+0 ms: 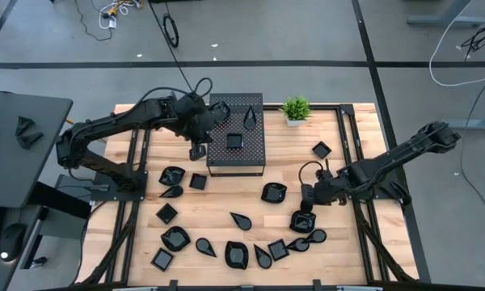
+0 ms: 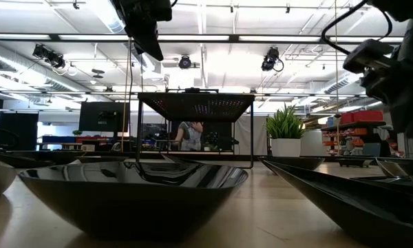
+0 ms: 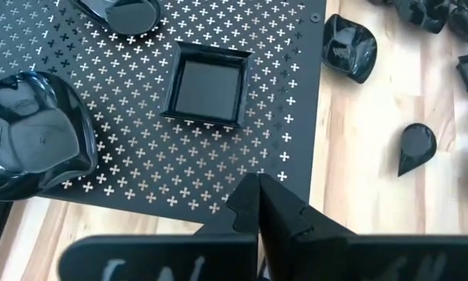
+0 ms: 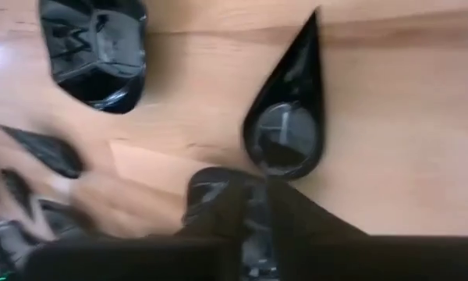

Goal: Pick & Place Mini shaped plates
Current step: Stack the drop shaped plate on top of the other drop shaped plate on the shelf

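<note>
Glossy black mini shaped plates [image 1: 274, 192] lie on a pale wood-grain table [image 1: 218, 202] beside a matt perforated box [image 1: 236, 121].

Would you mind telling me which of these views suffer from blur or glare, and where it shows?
Right wrist view: the left side smears into streaks, while the teardrop plate stays fairly crisp. Low view: the nearest plate mirrors the bright ceiling lights, and the perforated box is backlit. Left wrist view: sharp, with soft glints on the square plate. High view: evenly lit.

Bright overhead light, blurred wrist view
</note>
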Tool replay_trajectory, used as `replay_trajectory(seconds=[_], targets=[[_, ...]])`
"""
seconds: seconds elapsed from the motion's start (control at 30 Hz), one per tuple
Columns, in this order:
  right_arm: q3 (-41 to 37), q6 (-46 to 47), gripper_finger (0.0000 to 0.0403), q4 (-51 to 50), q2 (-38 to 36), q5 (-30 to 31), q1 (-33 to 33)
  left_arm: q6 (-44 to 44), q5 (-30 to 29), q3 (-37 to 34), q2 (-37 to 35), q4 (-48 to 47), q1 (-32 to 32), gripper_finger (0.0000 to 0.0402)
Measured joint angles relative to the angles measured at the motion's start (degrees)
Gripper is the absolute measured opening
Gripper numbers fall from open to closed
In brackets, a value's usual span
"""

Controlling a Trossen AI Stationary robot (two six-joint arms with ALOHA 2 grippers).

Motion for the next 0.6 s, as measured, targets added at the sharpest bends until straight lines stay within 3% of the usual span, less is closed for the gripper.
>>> replay_trajectory(seconds=[0.27, 0.43, 0.6], targets=[[-3.4, -6.0, 0.0141, -1.7, 0.4, -1.9, 0.0, -2.3, -0.1, 0.0, 0.0, 1.4, 0.0, 0.0003], [-6.0, -8.7, 0.0140, 4.8, 0.4, 1.2, 0.0, -3.0, -0.2, 0.0, 0.0, 3.1, 0.0, 0.0003], [-8.9, -10.1, 0.0120, 8.9, 0.8, 0.0, 0.0, -2.0, -0.2, 0.0, 0.0, 3.8, 0.0, 0.0003]])
